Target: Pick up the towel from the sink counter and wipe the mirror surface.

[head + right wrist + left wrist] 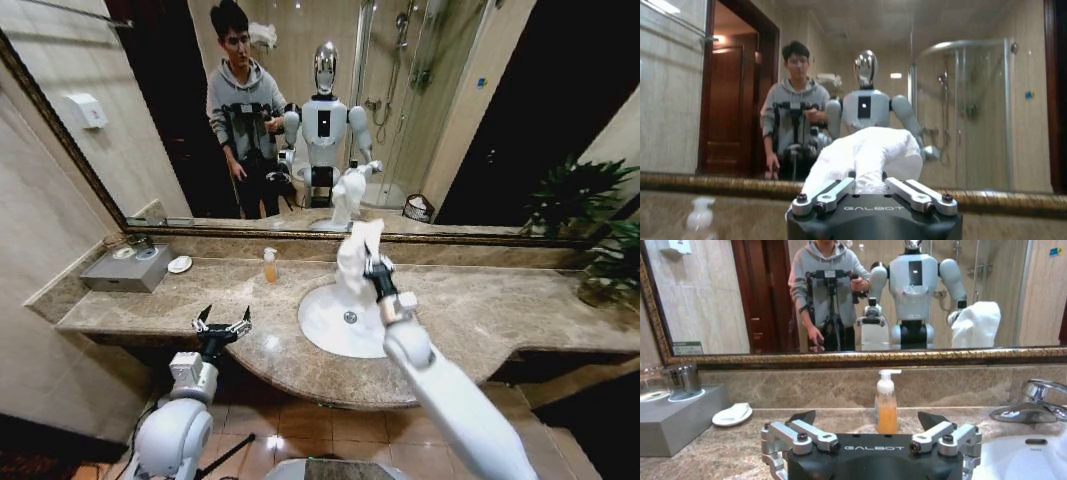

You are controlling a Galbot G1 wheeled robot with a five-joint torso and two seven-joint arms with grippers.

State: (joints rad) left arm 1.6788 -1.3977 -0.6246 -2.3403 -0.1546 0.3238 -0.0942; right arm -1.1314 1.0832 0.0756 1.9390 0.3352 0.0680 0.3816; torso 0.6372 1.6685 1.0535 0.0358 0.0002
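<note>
- Your right gripper [371, 268] is raised above the back of the basin [330, 322], its jaws pinching the towel [356, 255]; the cloth stands bunched above the fingers and reaches up to the lower edge of the mirror [450, 110].
- In the right wrist view, the towel [867, 152] bulges out of the right gripper [871, 186] and faces the glass head-on, with the mirror's bronze frame [713, 182] running below it.
- I cannot tell whether the cloth touches the glass or stops just short of it.
- Your left gripper [222, 325] hovers over the front edge of the sink counter [480, 310], left of the basin, jaws spread and holding nothing.
- In the left wrist view, the left gripper [868, 422] points at the soap bottle [885, 401], which stands near the back wall of the counter; the chrome tap [1030, 405] lies off towards the basin.
- To the left end of the counter you have a grey tray [127, 270] and a small white dish [180, 264], both well apart from either gripper.
- To the right of the basin the marble lies bare as far as the potted plant [600, 240] at the far end.
- The counter's front edge bulges out in a curve around the basin, and your right arm crosses over it.
</note>
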